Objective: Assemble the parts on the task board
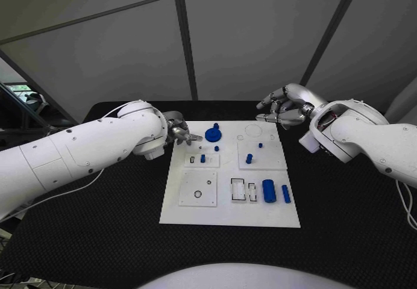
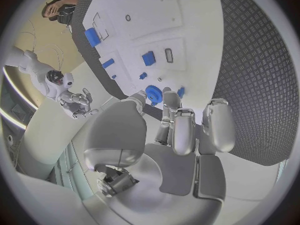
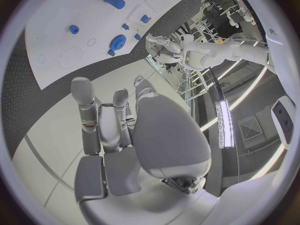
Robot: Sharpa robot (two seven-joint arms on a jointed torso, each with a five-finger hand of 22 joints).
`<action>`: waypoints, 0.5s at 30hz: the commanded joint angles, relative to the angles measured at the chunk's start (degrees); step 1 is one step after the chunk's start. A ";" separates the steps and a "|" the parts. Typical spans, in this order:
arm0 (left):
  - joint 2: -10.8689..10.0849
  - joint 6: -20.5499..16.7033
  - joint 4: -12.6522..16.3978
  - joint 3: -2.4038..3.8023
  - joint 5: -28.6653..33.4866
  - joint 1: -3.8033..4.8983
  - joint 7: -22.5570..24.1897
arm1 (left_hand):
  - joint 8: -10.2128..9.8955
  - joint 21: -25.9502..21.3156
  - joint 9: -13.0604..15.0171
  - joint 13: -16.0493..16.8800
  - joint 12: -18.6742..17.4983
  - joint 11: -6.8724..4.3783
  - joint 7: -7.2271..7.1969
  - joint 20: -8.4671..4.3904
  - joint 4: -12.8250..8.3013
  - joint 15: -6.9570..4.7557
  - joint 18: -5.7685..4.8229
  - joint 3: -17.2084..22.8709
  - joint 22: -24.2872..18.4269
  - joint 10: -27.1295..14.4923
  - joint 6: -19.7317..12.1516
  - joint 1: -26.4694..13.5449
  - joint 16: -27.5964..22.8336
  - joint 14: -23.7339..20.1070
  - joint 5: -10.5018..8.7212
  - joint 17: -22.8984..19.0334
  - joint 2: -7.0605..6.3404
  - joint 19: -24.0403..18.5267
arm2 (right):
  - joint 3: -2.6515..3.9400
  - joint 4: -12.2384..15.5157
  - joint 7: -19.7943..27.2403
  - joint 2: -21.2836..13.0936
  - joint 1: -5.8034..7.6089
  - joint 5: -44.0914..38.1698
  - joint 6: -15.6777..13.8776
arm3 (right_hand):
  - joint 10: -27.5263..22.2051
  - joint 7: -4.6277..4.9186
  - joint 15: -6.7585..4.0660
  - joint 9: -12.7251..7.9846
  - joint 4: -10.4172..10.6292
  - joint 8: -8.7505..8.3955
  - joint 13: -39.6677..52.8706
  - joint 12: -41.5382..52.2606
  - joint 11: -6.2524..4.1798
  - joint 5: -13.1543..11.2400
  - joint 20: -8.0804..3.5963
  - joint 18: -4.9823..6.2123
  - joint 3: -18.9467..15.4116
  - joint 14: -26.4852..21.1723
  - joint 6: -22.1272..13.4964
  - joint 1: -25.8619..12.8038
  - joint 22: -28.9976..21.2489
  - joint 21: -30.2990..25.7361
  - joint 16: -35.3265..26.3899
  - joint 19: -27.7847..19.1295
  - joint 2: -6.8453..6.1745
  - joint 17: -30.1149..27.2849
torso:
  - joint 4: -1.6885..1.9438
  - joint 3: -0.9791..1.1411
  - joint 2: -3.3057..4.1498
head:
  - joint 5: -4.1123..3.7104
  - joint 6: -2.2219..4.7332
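The white task board (image 1: 230, 208) lies in the middle of the black table. A round blue part with a knob (image 1: 213, 133) stands near its far left corner, and small blue pegs (image 1: 249, 159) stand in the plates behind the middle. Two blue cylinders (image 1: 269, 190) lie at the near right. My left hand (image 1: 181, 133) hovers at the board's far left edge, fingers apart and holding nothing, its fingertips (image 2: 170, 96) just short of the round blue part (image 2: 153, 94). My right hand (image 1: 282, 107) hangs over the board's far right corner, holding nothing, fingers loosely bent (image 3: 119, 115).
Black table (image 1: 348, 211) surrounds the board on all sides. An empty round outline (image 1: 253, 129) marks the board's far right area. White rectangular slots (image 1: 238, 188) sit beside the cylinders, and a square plate with a small hole (image 1: 199, 189) lies at the near left.
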 commanded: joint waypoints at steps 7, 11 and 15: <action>3.53 4.91 -9.94 0.62 1.27 2.59 2.47 | -2.99 -0.07 -2.81 -0.20 0.12 0.89 0.84 1.07 0.25 0.97 0.81 -3.97 0.55 -0.43 -0.98 0.63 -0.14 3.51 0.27 7.64 0.69 0.08 | 0.04 -0.26 0.13 0.33 0.09 -0.16 0.43 | -0.15 -0.11 -0.24 -0.07 0.24 0.24 -0.03 -0.08 0.14 0.37 0.03 0.47 -0.11 0.08 -0.15 -0.38 -0.05 -0.13 -0.15 0.04 0.39 0.01 | -0.15 0.06 0.14 | 0.00 0.45; 5.24 7.25 -13.21 0.66 1.30 3.05 2.60 | -3.50 -0.10 -3.34 -0.26 0.15 1.01 0.95 1.18 0.25 1.08 0.82 -4.63 0.58 -0.50 -0.91 0.77 -0.23 3.47 0.30 7.54 1.13 0.08 | 0.04 -0.34 0.13 0.49 0.09 -0.16 0.47 | -0.13 -0.12 -0.24 -0.07 0.25 0.27 -0.03 -0.05 0.13 0.40 0.03 0.47 -0.11 0.08 -0.15 -0.39 -0.06 -0.15 -0.16 0.06 0.44 0.01 | -0.13 0.05 0.21 | 0.04 0.41; 6.78 9.75 -15.70 0.67 1.30 3.31 2.45 | -3.74 -0.03 -3.64 -0.14 0.28 1.06 1.00 1.24 0.24 1.14 0.80 -4.97 0.70 -0.46 -0.79 0.92 -0.27 3.45 0.33 7.49 1.49 0.14 | 0.04 -0.42 0.12 0.61 0.09 -0.16 0.51 | -0.13 -0.12 -0.24 -0.07 0.25 0.27 -0.03 -0.05 0.13 0.40 0.03 0.47 -0.11 0.08 -0.15 -0.39 -0.06 -0.15 -0.16 0.06 0.44 0.01 | -0.25 0.08 0.43 | 0.37 0.42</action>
